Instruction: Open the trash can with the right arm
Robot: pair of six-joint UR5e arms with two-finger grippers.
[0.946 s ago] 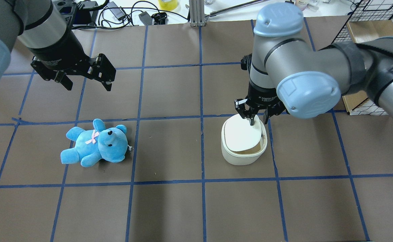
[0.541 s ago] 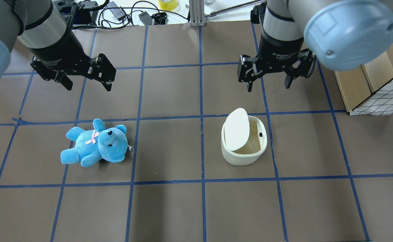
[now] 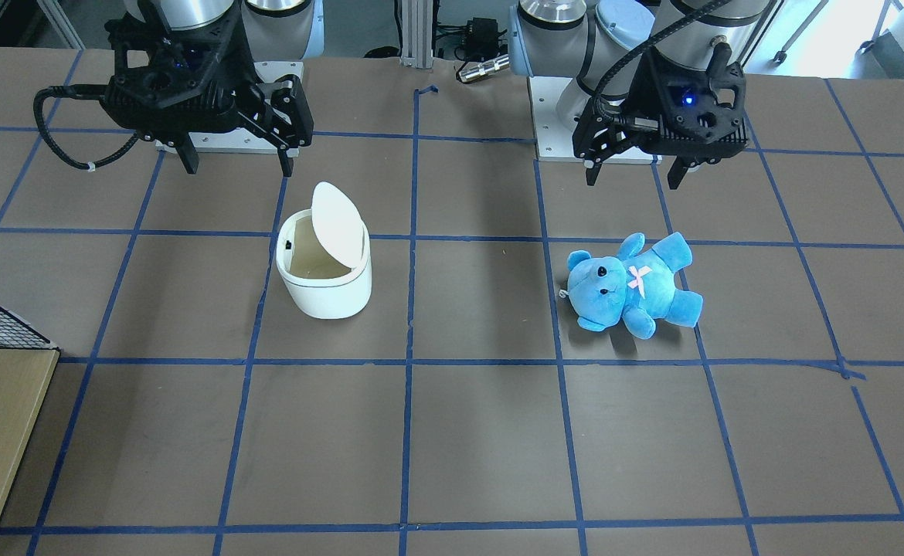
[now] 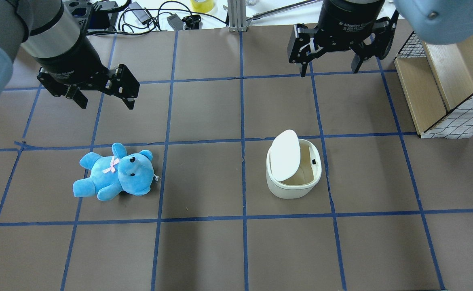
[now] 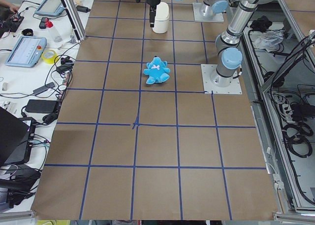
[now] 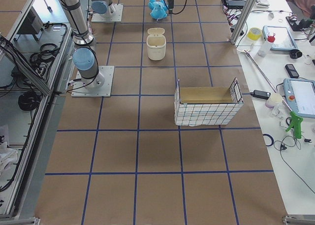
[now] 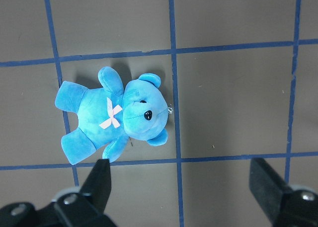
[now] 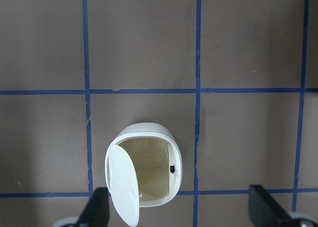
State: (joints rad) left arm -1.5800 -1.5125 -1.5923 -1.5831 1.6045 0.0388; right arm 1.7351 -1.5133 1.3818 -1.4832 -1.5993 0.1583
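The right gripper (image 4: 329, 72) hangs with its two black fingers spread wide and nothing between them, raised high over the table (image 4: 204, 250) and touching nothing. In its own wrist view the fingers (image 8: 97, 209) frame the bottom edge of the picture, and the trash can (image 8: 149, 130) lies below them, left of the midpoint between them, well apart from the gripper. The can stands upright on the brown paper, inside one blue-taped square close to a tape line, and its lid (image 4: 286, 161) is tipped up on the side facing the teddy bear, so the pale beige inside shows (a small dark catch sits on the inner wall opposite the lid). From across the table the right gripper (image 3: 239, 166) appears above and behind the trash can (image 3: 324, 297), with the lid (image 3: 336, 224) leaning over the open mouth. Further out, the left gripper (image 4: 107, 103) is likewise spread and empty, hovering over the blue teddy bear (image 4: 115, 173), which lies on its back well to the side of the can. A wire-sided basket with a wooden lining (image 4: 442, 81) stands at the table's edge beyond the right arm.
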